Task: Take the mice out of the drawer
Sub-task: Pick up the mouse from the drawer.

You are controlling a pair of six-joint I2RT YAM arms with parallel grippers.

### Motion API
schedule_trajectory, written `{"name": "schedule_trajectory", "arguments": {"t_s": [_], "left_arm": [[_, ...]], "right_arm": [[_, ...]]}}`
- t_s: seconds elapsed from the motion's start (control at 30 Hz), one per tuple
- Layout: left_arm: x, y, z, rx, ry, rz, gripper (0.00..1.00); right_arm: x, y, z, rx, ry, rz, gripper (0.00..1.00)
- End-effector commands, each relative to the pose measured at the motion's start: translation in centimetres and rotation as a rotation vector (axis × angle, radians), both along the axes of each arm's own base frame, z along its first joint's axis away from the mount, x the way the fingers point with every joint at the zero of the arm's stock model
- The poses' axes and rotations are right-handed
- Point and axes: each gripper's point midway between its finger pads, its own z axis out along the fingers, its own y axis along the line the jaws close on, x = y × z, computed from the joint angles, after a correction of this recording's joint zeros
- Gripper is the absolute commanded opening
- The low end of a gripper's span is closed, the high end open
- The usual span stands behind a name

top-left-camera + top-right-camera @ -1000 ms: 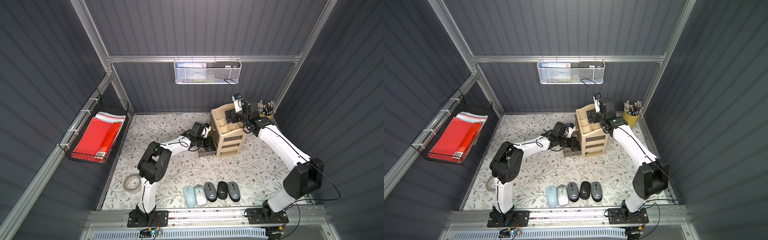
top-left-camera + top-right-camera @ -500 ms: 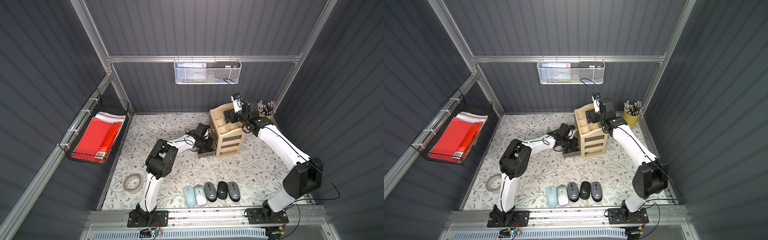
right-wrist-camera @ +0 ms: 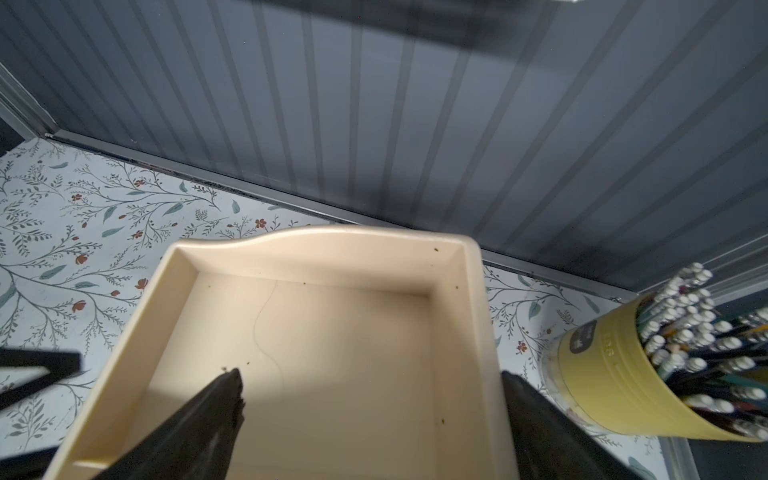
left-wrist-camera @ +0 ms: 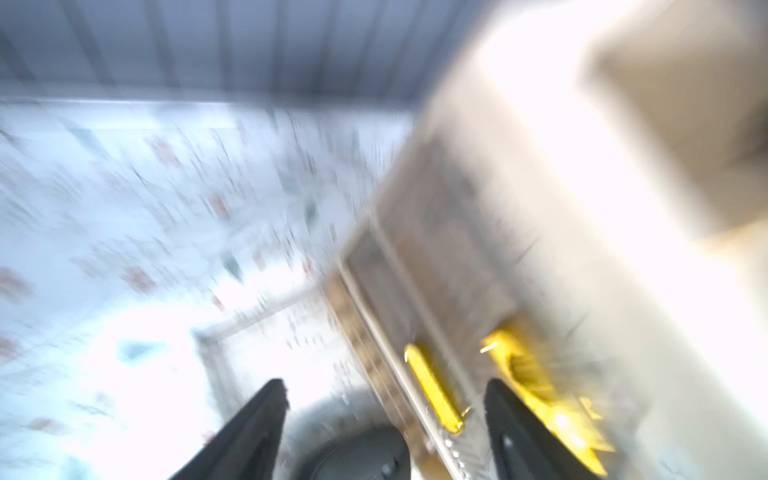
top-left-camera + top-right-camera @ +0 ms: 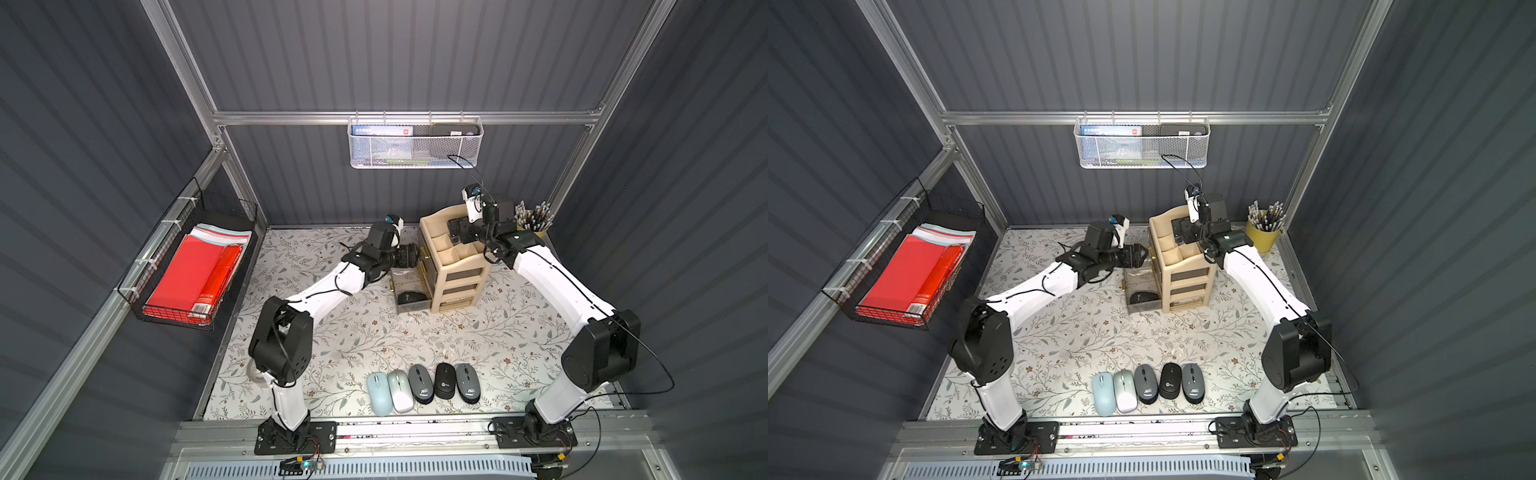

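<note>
Braces, apparently, organizer [image 5: 457,270] with right jaws spread astride a top-compartment wall, and poises left jaws, spread and empty, over open drawer [image 5: 405,280] holding last black mouse [image 5: 411,297], with five mice [image 5: 422,384] already lined along tabletop [image 5: 353,340] front.
</note>
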Motion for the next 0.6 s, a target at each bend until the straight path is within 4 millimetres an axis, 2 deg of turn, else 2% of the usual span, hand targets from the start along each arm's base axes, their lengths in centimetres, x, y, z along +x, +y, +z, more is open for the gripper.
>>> {"name": "schedule_trajectory", "arguments": {"t_s": [0.0, 0.03, 0.1, 0.17, 0.23, 0.3, 0.4, 0.47, 0.5, 0.57], "left_arm": [[0.3, 2.6, 0.4, 0.070, -0.033, 0.075, 0.95], [0.4, 4.0, 0.0, 0.087, -0.025, 0.104, 0.99], [0.8, 7.1, -0.7, 0.099, -0.009, 0.157, 0.99], [0.9, 10.6, -1.4, 0.121, 0.008, 0.222, 0.99], [0.9, 13.3, -1.4, 0.153, 0.010, 0.298, 0.99], [0.7, 15.2, -1.5, 0.170, 0.029, 0.336, 1.00], [0.3, 18.0, -1.6, 0.194, 0.056, 0.378, 0.99], [0.0, 20.1, -0.7, 0.198, 0.041, 0.423, 1.00], [-0.6, 21.3, -1.3, 0.197, 0.050, 0.453, 0.99], [-1.1, 22.9, -0.4, 0.155, 0.035, 0.491, 0.99]], "right_arm": [[0.2, 1.1, 2.4, -0.023, -0.054, 0.054, 0.99], [0.1, 1.7, 4.6, -0.012, -0.105, 0.077, 0.99], [-0.3, 3.3, 8.3, -0.018, -0.193, 0.125, 0.99], [-0.7, 5.8, 10.3, -0.047, -0.239, 0.201, 0.99], [-1.5, 9.0, 10.3, -0.081, -0.204, 0.331, 0.99], [-2.3, 12.3, 9.3, -0.113, -0.134, 0.474, 0.99], [-4.3, 16.6, 5.5, -0.243, -0.027, 0.649, 0.98], [-6.2, 18.4, 1.9, -0.361, 0.018, 0.741, 0.99], [-7.4, 19.2, -0.2, -0.421, 0.055, 0.790, 0.99], [-8.9, 19.8, -3.3, -0.505, 0.131, 0.848, 0.99]]}}
